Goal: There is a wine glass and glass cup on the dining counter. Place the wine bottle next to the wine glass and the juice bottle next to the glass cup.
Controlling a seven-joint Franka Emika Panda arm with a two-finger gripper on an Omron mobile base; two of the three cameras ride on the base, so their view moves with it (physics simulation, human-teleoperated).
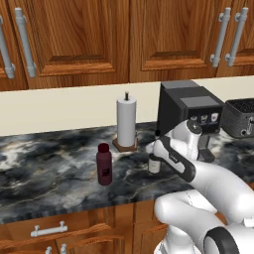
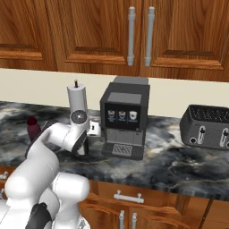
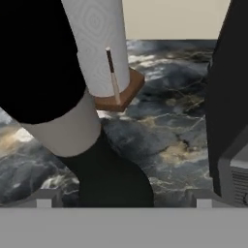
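Note:
The wine bottle (image 3: pixel 104 179), dark with a pale label, stands on a marbled counter top (image 1: pixel 49 168) between my gripper's (image 3: pixel 123 201) two fingertips. The fingertips sit wide of its base on both sides without touching it, so the gripper is open around it. From the left base view, the bottle's pale label (image 1: pixel 154 164) peeks out below my hand (image 1: pixel 158 149). The stubby maroon juice bottle (image 1: pixel 104 164) (image 2: pixel 32 128) stands upright to the left of the wine bottle. The wine glass, the glass cup and the dining counter are out of view.
A paper towel roll on a wooden holder (image 1: pixel 126 121) (image 3: pixel 97 43) stands just behind the wine bottle. A black coffee machine (image 1: pixel 188 106) (image 2: pixel 125 116) is close on the right, with a toaster (image 2: pixel 208 127) beyond. Wooden cabinets hang above and drawers sit below the counter.

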